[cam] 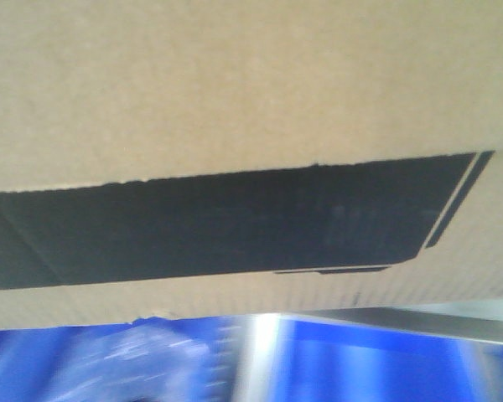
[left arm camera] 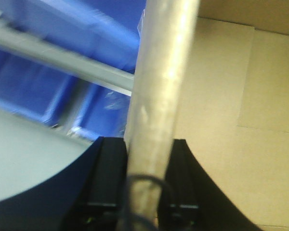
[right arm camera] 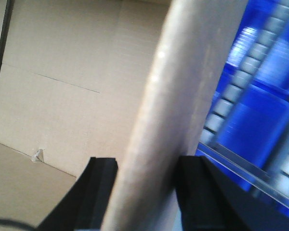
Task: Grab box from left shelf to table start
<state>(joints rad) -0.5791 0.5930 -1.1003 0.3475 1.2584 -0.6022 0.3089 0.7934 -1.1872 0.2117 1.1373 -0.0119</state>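
Observation:
The brown cardboard box [cam: 235, 84] fills the front view, its black printed panel [cam: 218, 226] facing the camera. In the left wrist view my left gripper [left arm camera: 145, 142] is shut on one upright wall of the box [left arm camera: 159, 72], and the box's inside [left arm camera: 221, 96] spreads to the right. My right gripper [right arm camera: 147, 161] is shut on the opposite wall [right arm camera: 192, 72], with the box's inside [right arm camera: 62, 72] to the left. The left shelf's steel rail [cam: 419, 322] shows just below the box. A pale smooth surface [left arm camera: 19, 159], apparently the table, lies at the lower left of the left wrist view.
Blue plastic bins [cam: 360, 368] sit under and behind the box. More bins [left arm camera: 33, 91] and a grey rail [left arm camera: 62, 60] lie left of the left gripper. White roller tracks [right arm camera: 241, 72] and a blue bin [right arm camera: 260, 125] stand right of the right gripper.

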